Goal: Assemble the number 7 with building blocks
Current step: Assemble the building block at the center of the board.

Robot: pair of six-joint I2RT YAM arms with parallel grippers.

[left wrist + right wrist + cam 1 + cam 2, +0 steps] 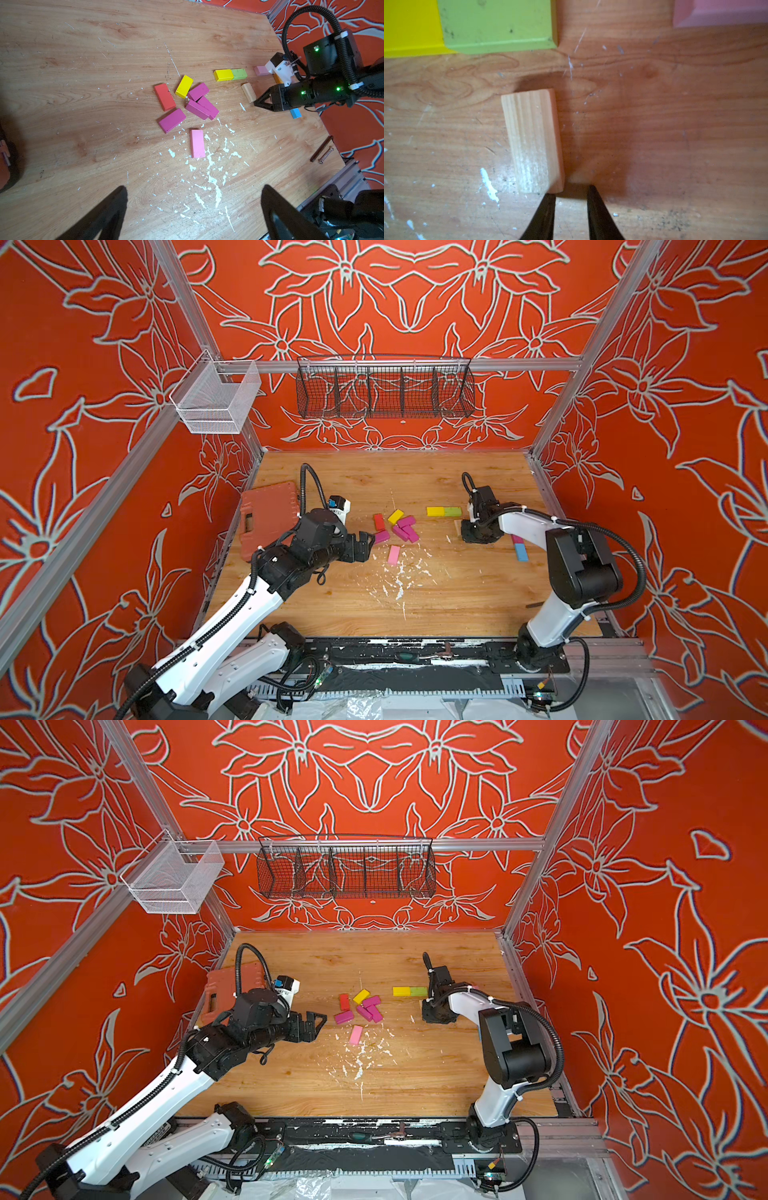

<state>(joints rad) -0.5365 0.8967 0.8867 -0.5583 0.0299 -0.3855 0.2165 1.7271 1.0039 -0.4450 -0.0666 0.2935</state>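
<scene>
Blocks point(197, 110) (magenta, yellow, red) lie clustered.

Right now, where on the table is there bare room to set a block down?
Free: the far strip of table between back wall and the yellow block and green block; the near strip from light pink block to front rail. Crowded: the magenta pile by the left gripper, and around the right gripper and wood block.
</scene>
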